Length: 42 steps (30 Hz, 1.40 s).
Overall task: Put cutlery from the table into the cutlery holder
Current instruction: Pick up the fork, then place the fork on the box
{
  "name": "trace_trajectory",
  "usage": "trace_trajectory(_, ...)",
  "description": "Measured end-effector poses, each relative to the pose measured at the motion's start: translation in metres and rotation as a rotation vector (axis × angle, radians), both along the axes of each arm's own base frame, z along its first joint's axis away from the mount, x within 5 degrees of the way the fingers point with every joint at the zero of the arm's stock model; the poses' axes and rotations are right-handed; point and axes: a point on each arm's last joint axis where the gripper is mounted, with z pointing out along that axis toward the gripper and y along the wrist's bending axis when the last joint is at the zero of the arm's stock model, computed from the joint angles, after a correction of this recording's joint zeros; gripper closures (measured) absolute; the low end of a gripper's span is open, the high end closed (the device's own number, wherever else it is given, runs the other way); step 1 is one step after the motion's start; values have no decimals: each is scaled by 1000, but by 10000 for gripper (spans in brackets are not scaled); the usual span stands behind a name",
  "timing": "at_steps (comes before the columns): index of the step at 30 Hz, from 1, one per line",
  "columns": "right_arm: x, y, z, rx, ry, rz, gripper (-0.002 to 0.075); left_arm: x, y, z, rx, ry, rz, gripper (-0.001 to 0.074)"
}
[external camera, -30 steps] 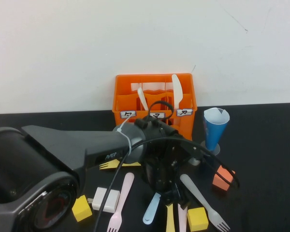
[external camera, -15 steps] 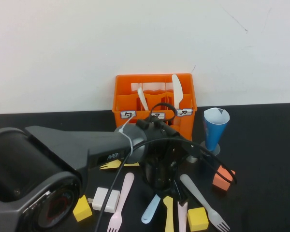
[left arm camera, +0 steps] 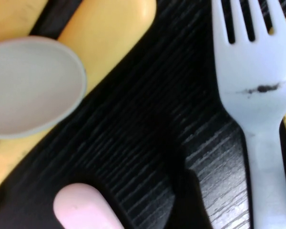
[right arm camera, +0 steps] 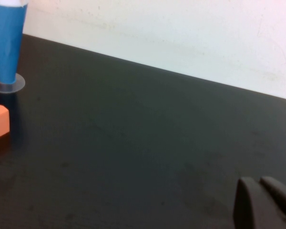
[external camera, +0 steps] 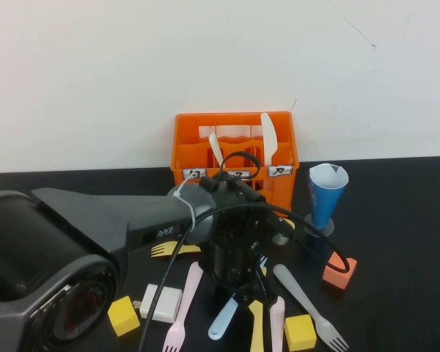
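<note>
Cutlery lay fanned on the black table nearest me, a pink fork, blue spoon, yellow knife and white fork among yellow cubes, with the left gripper low over them, though I could not tell how its jaws stood. Further back sat an orange cube and a blue cone cup; the right gripper showed only in its own wrist view, fingertips pressed together and empty above bare tabletop. Beyond stood the orange cutlery holder, white pieces upright inside, against the plain white wall.
</note>
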Motion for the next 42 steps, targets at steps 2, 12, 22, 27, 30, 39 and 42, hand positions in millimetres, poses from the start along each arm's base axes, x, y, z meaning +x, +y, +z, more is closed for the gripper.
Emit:
trace_trajectory(2, 0, 0, 0, 0, 0, 0, 730, 1, 1, 1, -2, -3, 2, 288)
trace_trajectory(12, 0, 0, 0, 0, 0, 0, 730, 0, -1, 0, -18, 5, 14, 573)
trace_trajectory(22, 0, 0, 0, 0, 0, 0, 730, 0, 1, 23, -54, -60, -2, 629)
trace_trajectory(27, 0, 0, 0, 0, 0, 0, 730, -9, 9, 71, -193, -231, 3, 629)
trace_trajectory(30, 0, 0, 0, 0, 0, 0, 730, -20, 20, 93, -297, -351, 2, 629)
trace_trajectory(39, 0, 0, 0, 0, 0, 0, 730, -29, 71, 133, -728, -770, 142, 629)
trace_trajectory(42, 0, 0, 0, 0, 0, 0, 730, -25, 77, 140, -871, -887, 174, 629)
